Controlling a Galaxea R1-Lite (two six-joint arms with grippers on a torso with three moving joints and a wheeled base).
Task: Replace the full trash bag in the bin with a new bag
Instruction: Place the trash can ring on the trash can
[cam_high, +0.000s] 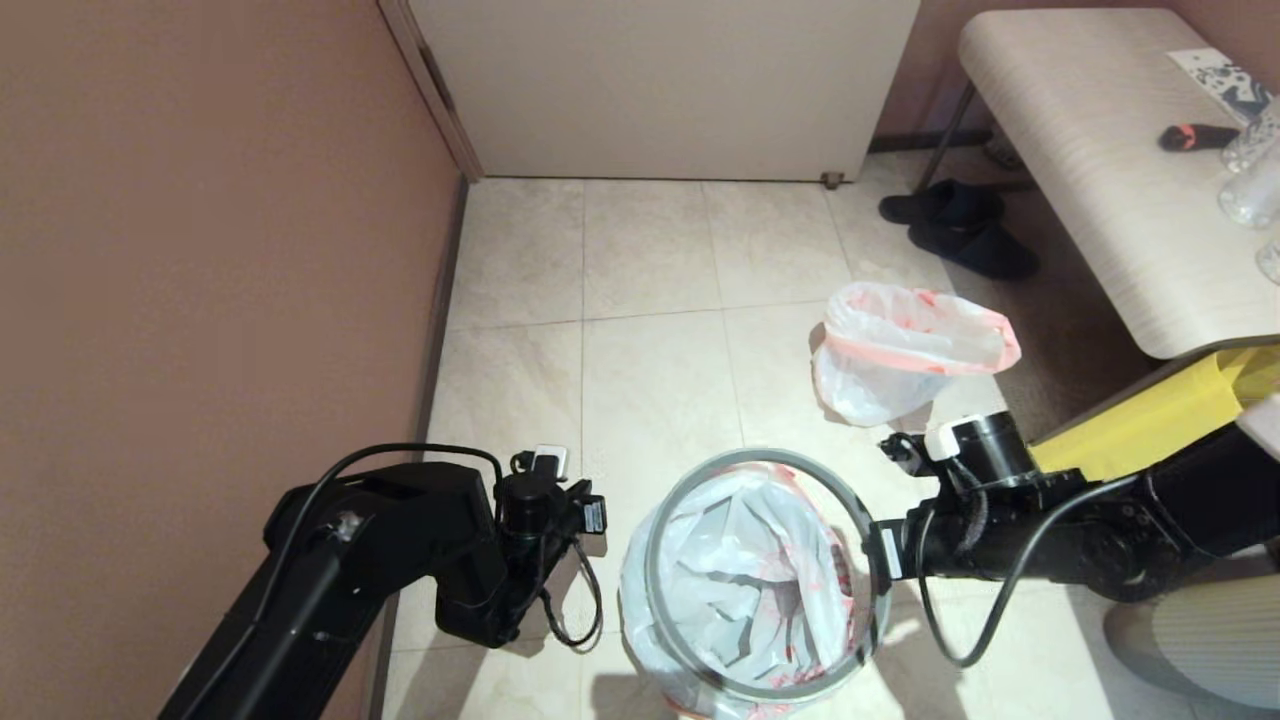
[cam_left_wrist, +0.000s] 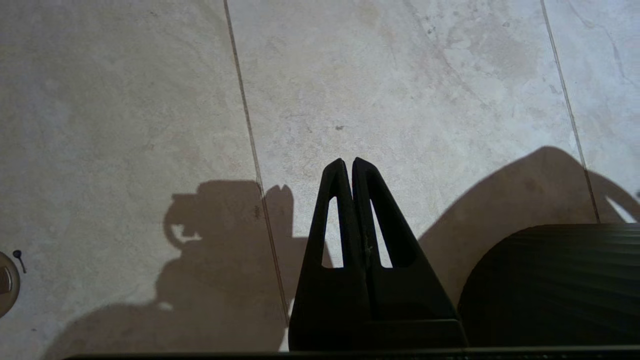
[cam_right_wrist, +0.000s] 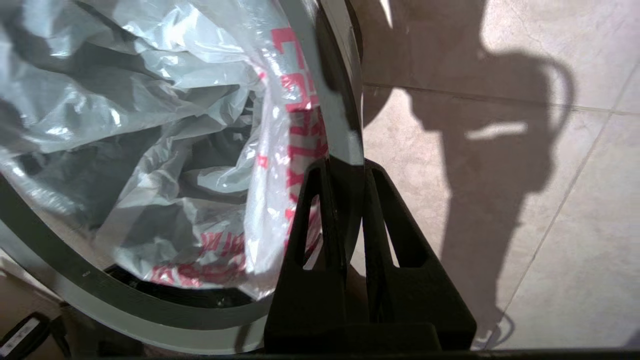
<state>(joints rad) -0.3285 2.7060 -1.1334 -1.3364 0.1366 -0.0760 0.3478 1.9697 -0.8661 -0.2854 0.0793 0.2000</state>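
The bin's black wall shows in the left wrist view. A limp, wrinkled new bag with red print lines the bin and drapes over its edge. The grey ring rim lies around the bag's mouth. My right gripper is shut on the ring's right side, with the bag just inside it. The full trash bag, white with a pink rim band, sits on the floor beyond the bin to the right. My left gripper hangs shut and empty over bare tile left of the bin.
A brown wall runs along the left and a pale door stands at the back. To the right are a table with bottles, black slippers and a yellow bag. A floor drain lies near the left gripper.
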